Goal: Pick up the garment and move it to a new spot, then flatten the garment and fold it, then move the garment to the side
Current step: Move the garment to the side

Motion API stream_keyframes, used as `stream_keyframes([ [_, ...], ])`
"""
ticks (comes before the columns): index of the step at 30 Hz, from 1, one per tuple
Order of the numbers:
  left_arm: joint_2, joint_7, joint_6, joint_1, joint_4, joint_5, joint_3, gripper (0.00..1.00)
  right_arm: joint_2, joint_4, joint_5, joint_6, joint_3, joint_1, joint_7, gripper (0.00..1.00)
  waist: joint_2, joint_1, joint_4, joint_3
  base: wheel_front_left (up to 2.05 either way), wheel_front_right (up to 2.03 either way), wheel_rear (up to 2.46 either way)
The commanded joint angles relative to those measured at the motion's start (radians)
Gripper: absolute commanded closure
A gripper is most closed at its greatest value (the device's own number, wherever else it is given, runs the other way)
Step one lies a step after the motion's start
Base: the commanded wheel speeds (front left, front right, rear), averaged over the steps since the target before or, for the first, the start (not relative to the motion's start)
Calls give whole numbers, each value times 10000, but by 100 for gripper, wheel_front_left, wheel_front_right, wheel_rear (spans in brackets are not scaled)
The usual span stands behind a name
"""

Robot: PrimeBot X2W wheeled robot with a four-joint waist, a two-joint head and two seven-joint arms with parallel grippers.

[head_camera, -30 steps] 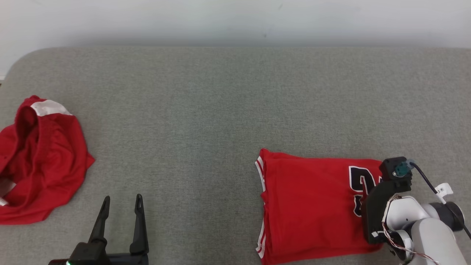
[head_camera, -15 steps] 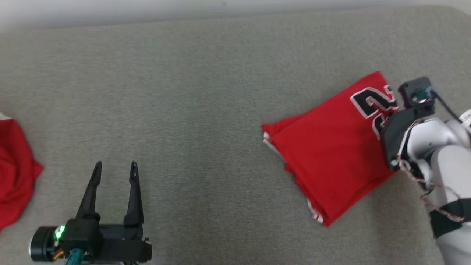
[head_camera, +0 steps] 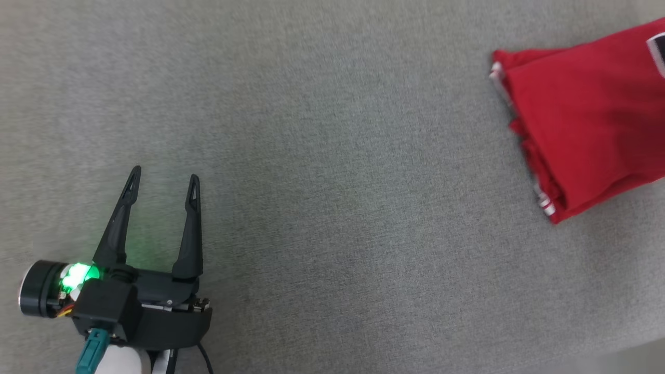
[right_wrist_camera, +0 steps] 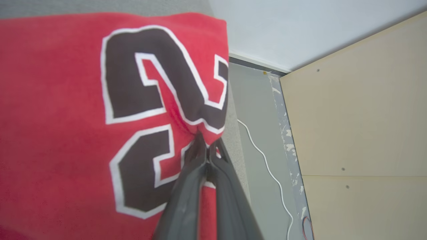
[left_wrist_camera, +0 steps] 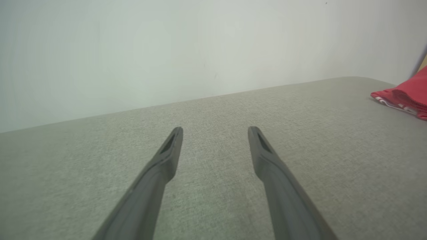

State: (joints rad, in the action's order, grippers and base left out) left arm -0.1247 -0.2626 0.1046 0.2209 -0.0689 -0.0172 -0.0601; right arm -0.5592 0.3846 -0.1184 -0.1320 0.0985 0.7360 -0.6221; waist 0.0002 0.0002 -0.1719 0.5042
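– Since the head camera has swung between frames, what is changing at item one, the right gripper (right_wrist_camera: 205, 146)?
– Item one: its place and angle. It is staying pinched fully closed on the red garment (right_wrist_camera: 66, 140), as a second ago. Its fingertips are biting a fold at the edge of the black, white-outlined number (right_wrist_camera: 121, 76).
– Item two?
– Left gripper (head_camera: 165, 175): its jaws are standing wide apart as before and holding nothing. It is hovering over bare grey padding (head_camera: 332, 208), and a green light (head_camera: 78, 271) is glowing at its wrist.
– And the garment's place?
– Folded garment: it is now lying tilted in the head view's upper right corner, cut by the frame edge. A second ago it was lying square at the lower right. How much of that shift is the camera's, I cannot tell. Its striped hem (head_camera: 545, 203) is facing the left gripper, well apart from it.
– Surroundings?
– Open padding is stretching between the left gripper and the hem. Beyond the held edge, the right wrist view is showing grey floor (right_wrist_camera: 253, 110), a white cable (right_wrist_camera: 267, 160) trailing over it, a beige panel (right_wrist_camera: 360, 116) and a pale wall (right_wrist_camera: 283, 30).
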Motion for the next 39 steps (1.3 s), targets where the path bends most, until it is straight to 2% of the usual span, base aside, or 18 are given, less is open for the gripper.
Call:
stream_keyframes([
  [1, -63, -29, -1, 153, -90, 87, -25, 0, 30, 43, -85, 28, 234, 147, 203, 100, -2, -2, -548, 855, 0, 0, 0],
  [7, -242, -29, 20, 210, -430, 142, -122, 0, -384, 416, -694, 28, 1426, 342, 1324, 100, -2, -2, -549, 1241, 0, 0, 0],
  [13, -336, -18, 21, 365, -358, 23, -92, 0, -859, 1454, -765, 28, 2023, 628, 2589, 100, -2, -2, -494, 1375, 0, 0, 0],
  [14, -326, -18, 21, 377, -325, 18, -118, 0, -950, 1713, -770, 28, 2050, 692, 2806, 94, -2, -2, -473, 1386, 0, 0, 0],
  [15, -313, -18, 23, 400, -280, 4, -141, 0, -1045, 1949, -776, 29, 2035, 783, 3117, 50, -2, -2, -446, 1392, 0, 0, 0],
  [16, -302, -18, 26, 419, -240, -9, -164, 0, -1121, 2161, -814, 29, 2031, 897, 3393, 0, -2, -2, -422, 1392, 0, 0, 0],
  [20, -228, -17, -1, 451, -121, -50, -214, 0, -1169, 2825, -1165, 29, 1862, 1235, 4486, 0, -2, -2, -320, 1266, 0, 0, 0],
  [30, 132, -29, -151, 102, -19, -283, -320, 0, -739, 3879, -1082, 29, 1241, 1282, 5914, 0, -2, -2, 73, 10, 0, 0, 0],
  [36, 390, -29, -305, -394, 393, -486, -272, 0, 112, 3563, -704, 29, 935, 376, 6757, 0, -2, -2, 480, -1284, 0, 0, 0],
  [39, 501, -29, -424, -769, 631, -624, -203, 0, 726, 2878, -353, 29, 808, -511, 7321, 0, -2, -2, 753, -2036, 0, 0, 0],
])
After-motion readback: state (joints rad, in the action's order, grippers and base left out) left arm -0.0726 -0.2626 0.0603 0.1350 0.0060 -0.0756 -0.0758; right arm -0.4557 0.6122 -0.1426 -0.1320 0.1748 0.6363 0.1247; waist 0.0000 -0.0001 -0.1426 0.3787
